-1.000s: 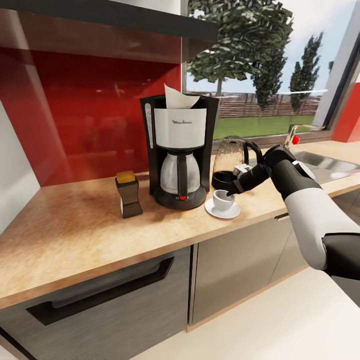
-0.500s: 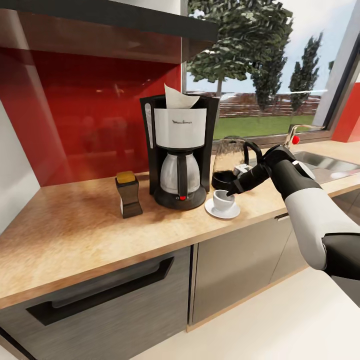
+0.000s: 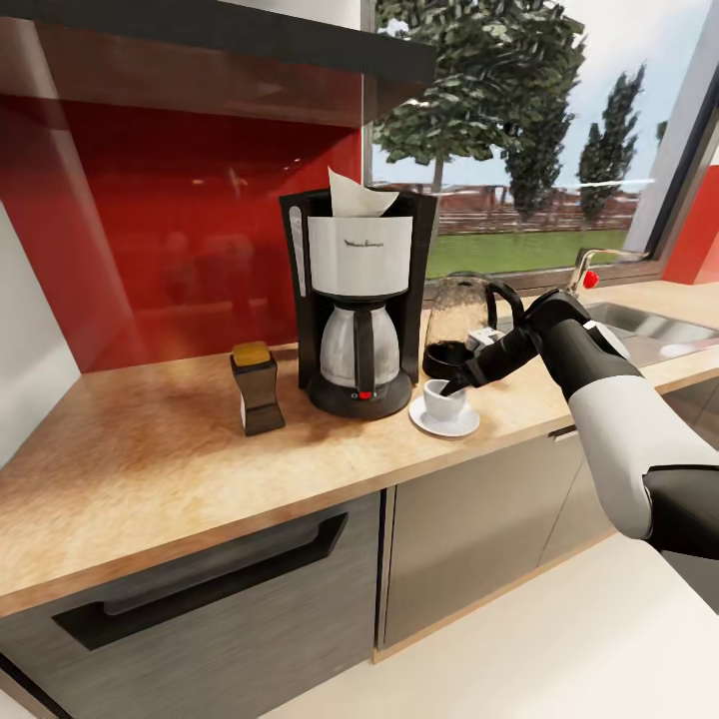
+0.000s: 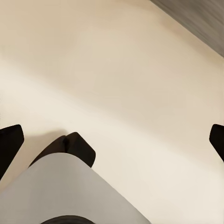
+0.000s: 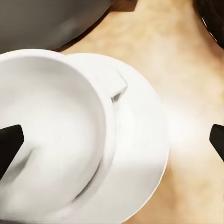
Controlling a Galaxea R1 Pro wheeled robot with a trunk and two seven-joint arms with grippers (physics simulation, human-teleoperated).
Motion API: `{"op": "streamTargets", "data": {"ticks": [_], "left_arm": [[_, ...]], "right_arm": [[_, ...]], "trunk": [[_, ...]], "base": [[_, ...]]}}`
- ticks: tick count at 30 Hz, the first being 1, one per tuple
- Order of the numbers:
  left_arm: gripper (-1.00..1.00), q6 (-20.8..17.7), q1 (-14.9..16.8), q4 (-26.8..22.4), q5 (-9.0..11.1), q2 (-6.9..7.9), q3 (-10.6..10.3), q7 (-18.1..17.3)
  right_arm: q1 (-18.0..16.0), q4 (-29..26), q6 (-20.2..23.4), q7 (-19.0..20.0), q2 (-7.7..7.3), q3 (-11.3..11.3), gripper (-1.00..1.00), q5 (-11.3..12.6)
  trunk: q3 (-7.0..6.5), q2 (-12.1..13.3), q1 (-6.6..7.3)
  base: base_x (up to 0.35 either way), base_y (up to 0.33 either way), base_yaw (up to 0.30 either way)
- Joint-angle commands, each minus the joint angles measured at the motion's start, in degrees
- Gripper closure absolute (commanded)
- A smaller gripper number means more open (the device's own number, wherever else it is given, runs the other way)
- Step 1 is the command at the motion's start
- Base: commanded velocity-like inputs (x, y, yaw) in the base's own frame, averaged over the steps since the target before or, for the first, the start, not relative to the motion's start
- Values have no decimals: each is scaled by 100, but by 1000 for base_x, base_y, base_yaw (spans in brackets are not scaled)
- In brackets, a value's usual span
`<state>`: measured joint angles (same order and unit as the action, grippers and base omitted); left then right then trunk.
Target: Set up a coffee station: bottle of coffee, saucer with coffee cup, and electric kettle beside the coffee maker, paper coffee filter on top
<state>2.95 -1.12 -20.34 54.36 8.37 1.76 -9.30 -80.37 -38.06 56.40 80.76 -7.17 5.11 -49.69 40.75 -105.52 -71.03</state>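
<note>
On the saucer [image 3: 444, 419], upright coffee cup [image 3: 440, 399], mouth up, beneath the spread right hand [image 3: 461, 380].

Left wrist view: the camera faces a pale cream floor [image 4: 116, 70], evenly lit, with a soft darker band crossing it diagonally; a grey wood-grain panel [image 4: 198, 18] cuts across one corner; the left gripper [image 4: 112, 142] stands with its fingers [image 4: 8, 142] spread wide, one dark tip at each side edge of the frame, nothing between them; a white, rounded robot body section [image 4: 65, 191] with a black part [image 4: 70, 147] behind it lies beneath the gripper.
</note>
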Motion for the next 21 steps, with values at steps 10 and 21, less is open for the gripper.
{"op": "streamTargets", "data": {"ticks": [10,21], "left_arm": [[-100,-13,-2,-4,31,-2,9,-28],[-100,-14,-2,-4,31,-2,8,-28]], "right_arm": [[-5,-12,46,62,-9,16,-100,-49],[-5,-138,53,88,-48,-15,-100,-39]], "trunk": [[-175,399,220],[-372,840,461]], "base": [[0,0,0],[0,0,0]]}}
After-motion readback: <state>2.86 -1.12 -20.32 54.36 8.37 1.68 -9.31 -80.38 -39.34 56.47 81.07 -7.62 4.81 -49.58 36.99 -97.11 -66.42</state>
